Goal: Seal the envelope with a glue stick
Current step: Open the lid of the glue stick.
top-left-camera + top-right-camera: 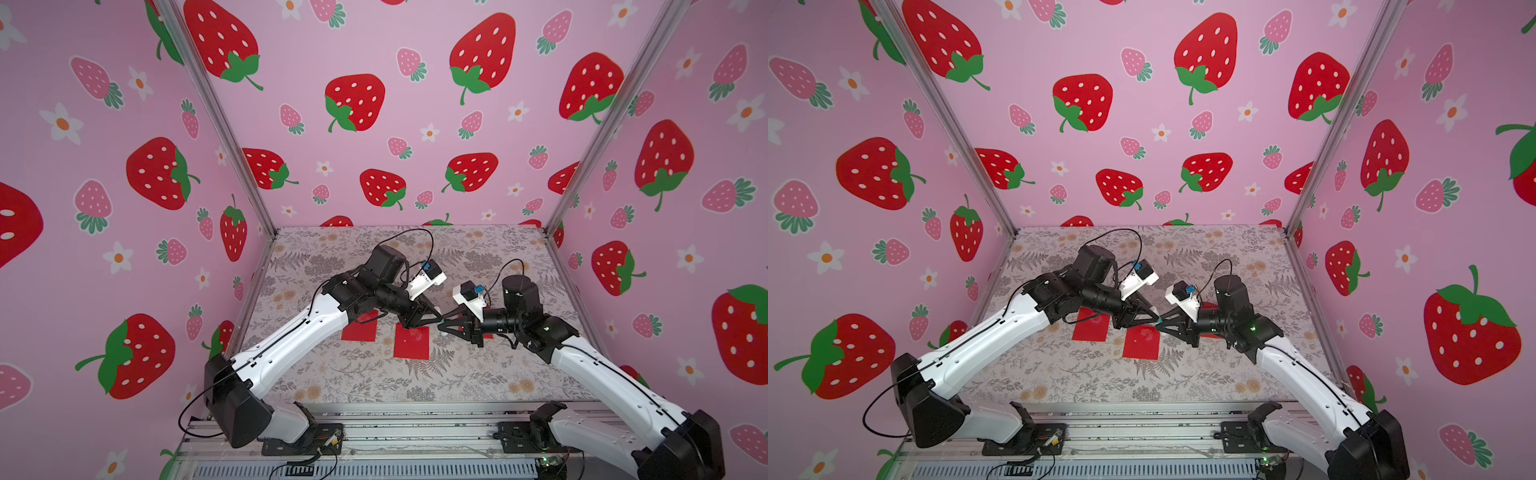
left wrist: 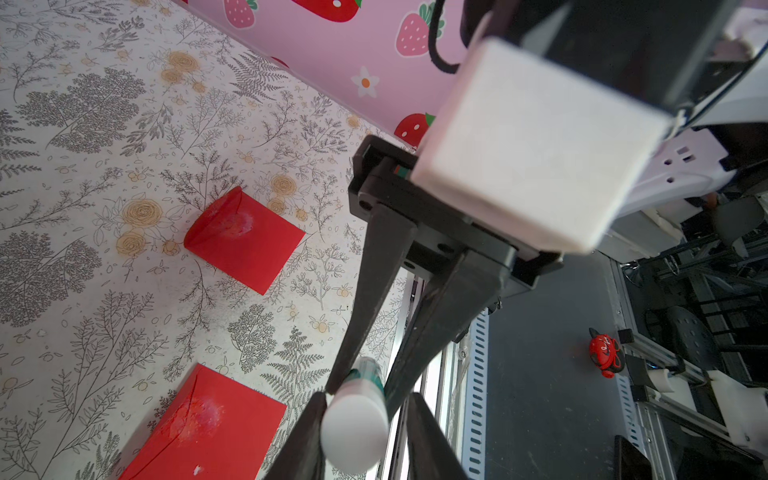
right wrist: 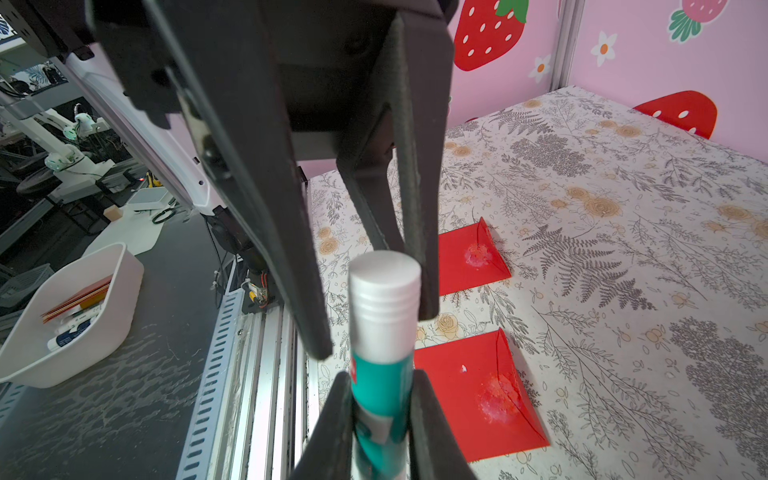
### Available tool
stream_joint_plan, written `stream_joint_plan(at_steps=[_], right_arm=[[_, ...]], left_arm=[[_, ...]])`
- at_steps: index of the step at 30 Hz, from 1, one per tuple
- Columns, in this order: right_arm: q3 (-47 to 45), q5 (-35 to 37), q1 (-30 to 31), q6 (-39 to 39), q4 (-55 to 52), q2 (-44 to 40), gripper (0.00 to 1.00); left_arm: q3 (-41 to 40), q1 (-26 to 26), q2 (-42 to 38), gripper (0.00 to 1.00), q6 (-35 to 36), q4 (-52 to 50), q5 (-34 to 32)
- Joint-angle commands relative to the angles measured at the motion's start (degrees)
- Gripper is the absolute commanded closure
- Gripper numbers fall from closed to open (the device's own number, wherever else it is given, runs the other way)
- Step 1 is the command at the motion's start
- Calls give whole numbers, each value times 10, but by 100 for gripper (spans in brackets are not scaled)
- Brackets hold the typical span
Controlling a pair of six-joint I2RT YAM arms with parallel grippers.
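Observation:
The glue stick (image 3: 384,328), white with a teal label, hangs in the air above the table's middle. My right gripper (image 3: 381,378) is shut on its teal body. My left gripper (image 2: 368,401) faces it tip to tip and straddles the white cap (image 2: 353,432). The cap touches one finger and a gap shows at the other, so this gripper is open. In both top views the two grippers (image 1: 435,316) (image 1: 448,325) meet over a red envelope (image 1: 411,343) (image 1: 1142,343). A second red envelope (image 1: 359,330) lies under the left arm. Both envelopes (image 2: 245,241) (image 2: 208,428) carry whitish glue smears.
A third red piece (image 1: 488,336) shows partly under the right arm. The aluminium rail (image 1: 395,432) runs along the table's front edge. Pink strawberry walls (image 1: 374,124) close off the back and both sides. Off the table stands a white bin (image 3: 37,357) of supplies.

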Motion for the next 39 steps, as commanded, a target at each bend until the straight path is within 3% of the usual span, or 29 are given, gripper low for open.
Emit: stream_joint_plan(at_steps=[1,11,15,18,25,33,39], right_arm=[[-4,-7,4,-11,0,-6,100],[-1,9,4,-17,-6,-9,100],[-7,16,4,-10,-2,-11,55],[-14,27,5,-6,7,-12,51],[-12,30,6,-2,9,-6,61],[-11,35,6,-5,5,-8,98],[-16,48,6,-8,2,-6,100]], left_arm=[[26,-1,-4,66,12,-10,20],[28,0,-8,90,8,-7,27],[28,0,-15,91,8,-5,34],[27,1,-21,92,7,-3,32],[22,0,-30,92,-1,10,36],[25,2,-28,93,-8,11,15],[31,12,-35,93,-24,16,2]])
